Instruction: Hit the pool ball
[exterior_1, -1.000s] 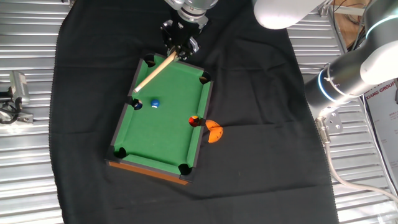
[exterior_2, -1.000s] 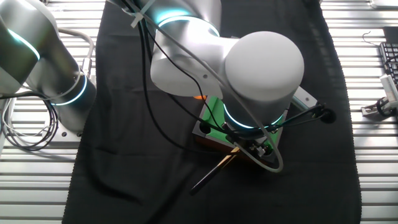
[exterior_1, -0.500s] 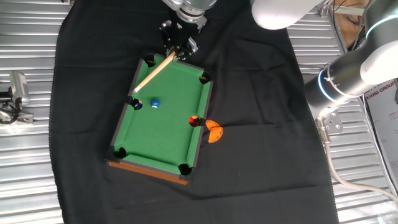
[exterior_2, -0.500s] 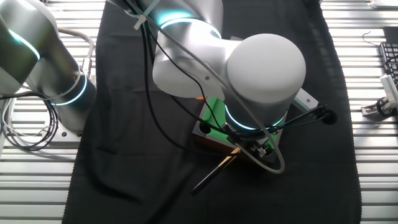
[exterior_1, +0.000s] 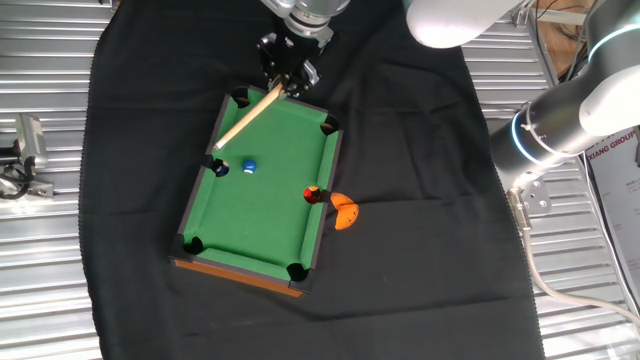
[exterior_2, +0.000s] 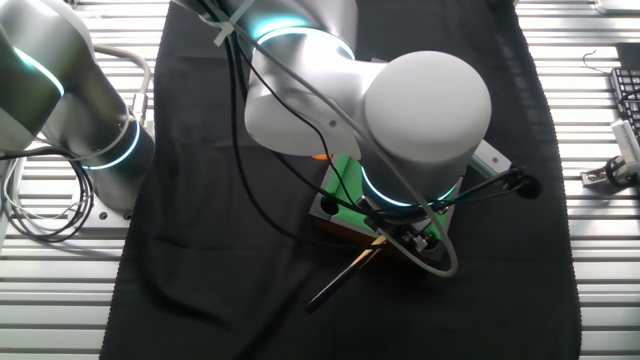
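The small light-blue pool ball (exterior_1: 249, 165) rests on the felt of the toy green pool table (exterior_1: 262, 215), near its left rail. My gripper (exterior_1: 287, 78) hangs over the table's far end and is shut on a wooden cue stick (exterior_1: 247, 117). The cue slants down to the left, and its tip ends close to the left rail, a little left of the pool ball. A darker navy ball (exterior_1: 221, 169) sits by the left side pocket. In the other fixed view the arm hides nearly all of the table (exterior_2: 343, 190); the cue's dark butt (exterior_2: 340, 279) sticks out below.
A red-and-black ball (exterior_1: 313, 194) sits at the right side pocket. An orange piece (exterior_1: 345, 211) lies on the black cloth just right of the table. The robot's base and cable (exterior_1: 545, 180) stand at the right. Ribbed metal surface surrounds the cloth.
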